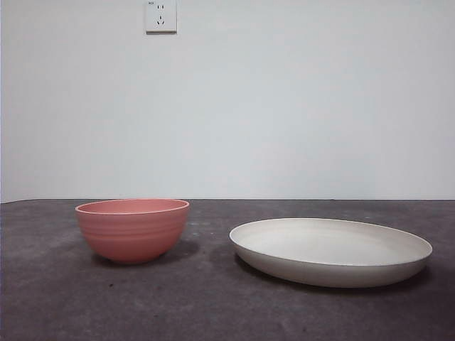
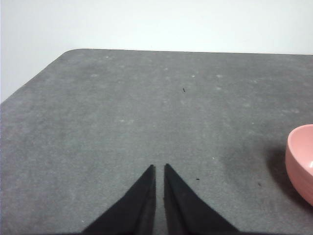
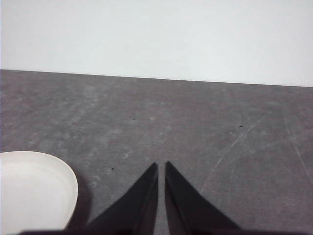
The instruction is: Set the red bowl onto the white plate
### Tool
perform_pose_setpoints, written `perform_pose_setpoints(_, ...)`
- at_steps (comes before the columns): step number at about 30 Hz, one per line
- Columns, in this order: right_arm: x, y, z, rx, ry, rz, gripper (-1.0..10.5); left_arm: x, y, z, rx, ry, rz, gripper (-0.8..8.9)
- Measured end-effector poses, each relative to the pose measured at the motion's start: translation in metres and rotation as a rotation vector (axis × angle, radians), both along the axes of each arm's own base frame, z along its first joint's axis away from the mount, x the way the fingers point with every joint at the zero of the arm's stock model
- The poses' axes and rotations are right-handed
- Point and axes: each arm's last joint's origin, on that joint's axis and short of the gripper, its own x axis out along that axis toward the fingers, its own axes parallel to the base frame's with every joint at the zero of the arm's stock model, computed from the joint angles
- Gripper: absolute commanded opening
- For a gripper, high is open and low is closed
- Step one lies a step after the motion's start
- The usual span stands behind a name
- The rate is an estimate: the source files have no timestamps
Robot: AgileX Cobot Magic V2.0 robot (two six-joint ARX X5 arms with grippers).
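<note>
Two dishes sit apart on the grey worktop (image 1: pixel 213 298): red bowl (image 1: pixel 132 229) upright, white plate (image 1: pixel 330 250) beside it. Left gripper (image 2: pixel 159 166) and right gripper (image 3: pixel 161 164) hold nothing, fingers nearly closed.

The left gripper (image 2: pixel 159 166) keeps its two black jaws nearly together, with only a thin slit between the tips. The right gripper (image 3: pixel 161 164) has the same pose, holding nothing.

Plain white wall (image 1: pixel 298 106), white power socket (image 1: pixel 161 15) high up, dark grey table (image 1: pixel 213 298)
</note>
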Motion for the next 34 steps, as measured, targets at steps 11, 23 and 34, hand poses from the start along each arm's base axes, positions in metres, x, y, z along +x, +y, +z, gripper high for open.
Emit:
perform_pose_setpoints(11, 0.0, 0.0, 0.003, 0.0, -0.032, 0.0, 0.2, 0.0, 0.0, 0.0, -0.087, 0.0, 0.014, 0.24)
perform_pose_setpoints(23, 0.0, 0.001, 0.006, 0.151, -0.041, 0.014, 0.1, 0.0, 0.0, 0.002, -0.114, 0.051, 0.019, 0.18)
perform_pose_setpoints(34, -0.016, 0.002, 0.082, 0.328, -0.011, 0.038, 0.1, 0.008, -0.004, 0.085, -0.188, 0.074, -0.032, 0.17)
